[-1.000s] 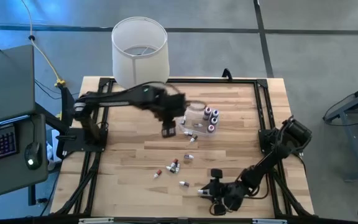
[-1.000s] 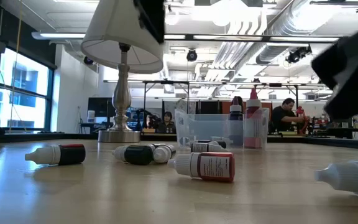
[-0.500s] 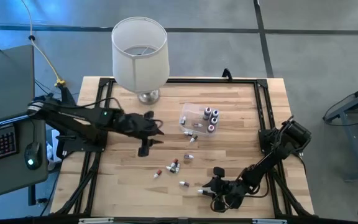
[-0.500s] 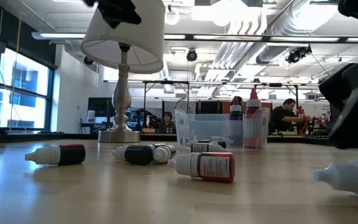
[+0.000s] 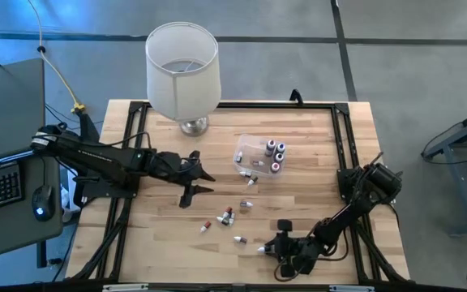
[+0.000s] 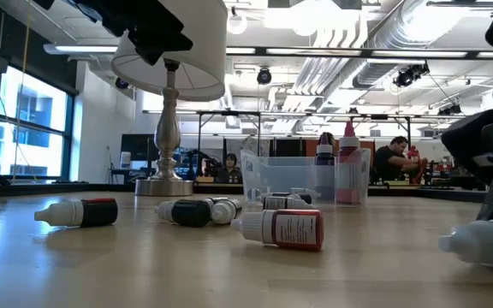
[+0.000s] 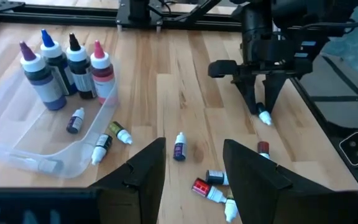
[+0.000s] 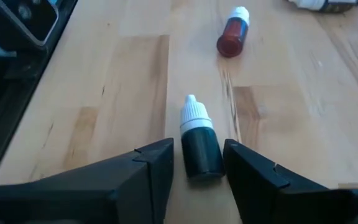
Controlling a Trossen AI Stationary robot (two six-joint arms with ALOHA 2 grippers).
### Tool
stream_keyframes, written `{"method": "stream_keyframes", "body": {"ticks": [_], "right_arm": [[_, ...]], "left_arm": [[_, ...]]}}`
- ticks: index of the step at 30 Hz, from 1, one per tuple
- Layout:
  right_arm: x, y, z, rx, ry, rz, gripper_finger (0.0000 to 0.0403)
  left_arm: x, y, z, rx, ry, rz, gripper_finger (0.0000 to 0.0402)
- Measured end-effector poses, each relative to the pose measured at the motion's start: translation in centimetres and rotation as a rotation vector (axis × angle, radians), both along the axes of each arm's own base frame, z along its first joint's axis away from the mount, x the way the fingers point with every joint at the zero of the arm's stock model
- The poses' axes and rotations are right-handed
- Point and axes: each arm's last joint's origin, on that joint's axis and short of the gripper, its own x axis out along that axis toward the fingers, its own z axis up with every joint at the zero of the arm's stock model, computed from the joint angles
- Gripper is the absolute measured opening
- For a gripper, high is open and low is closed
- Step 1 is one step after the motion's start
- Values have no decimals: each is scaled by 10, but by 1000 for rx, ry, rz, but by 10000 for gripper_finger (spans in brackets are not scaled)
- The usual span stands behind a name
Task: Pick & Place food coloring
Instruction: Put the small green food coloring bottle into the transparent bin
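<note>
Pale butcher-block wood forms the counter [image 5: 298, 162], framed by black metal rails. Near its far edge stands a lamp with a white drum shade and a silver metal base [image 5: 182, 66]. Toward the middle, slightly to the right, stands a clear plastic tub [image 5: 254, 154], open side up, with four larger dropper bottles [image 7: 67, 65] standing inside it, capped purple, blue, black and pink. A few tiny bottles lie in and just beside the tub.

The food coloring, tiny bottles with dark or red bodies and white pointed caps [image 5: 227, 216], lies scattered on the bare wood between the tub and the near edge. One red-bodied bottle [image 6: 282, 228] lies on its side in the low view, with darker ones behind it.

The right pincer [image 5: 276, 243] is down at the counter close to the near edge, right of centre. Its two dark fingers [image 8: 148, 171] stand apart on either side of one small black bottle with a white cap [image 8: 199, 142], which lies flat on the wood. Whether the fingers touch it I cannot tell. A red bottle [image 8: 233, 34] lies well beyond it.

The left pincer [image 5: 194, 180] hovers above the counter left of centre, well apart from the bottles. Its fingers [image 7: 146, 171] are spread apart and hold nothing.
</note>
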Motion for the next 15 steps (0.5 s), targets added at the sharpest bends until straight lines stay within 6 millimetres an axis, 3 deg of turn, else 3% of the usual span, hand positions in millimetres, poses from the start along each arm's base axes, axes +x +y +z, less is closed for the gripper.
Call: {"method": "stream_keyframes", "body": {"ticks": [9,12,15], "right_arm": [[9,-9,4,-42,-17,17,67],[16,-22,15,-154,-56,-6,69],[32,-45,46,-254,-171,-136,84]], "left_arm": [[0,0,0,-1,2,0,158],[0,0,0,-1,2,0,158],[0,0,0,-1,2,1,158]]}}
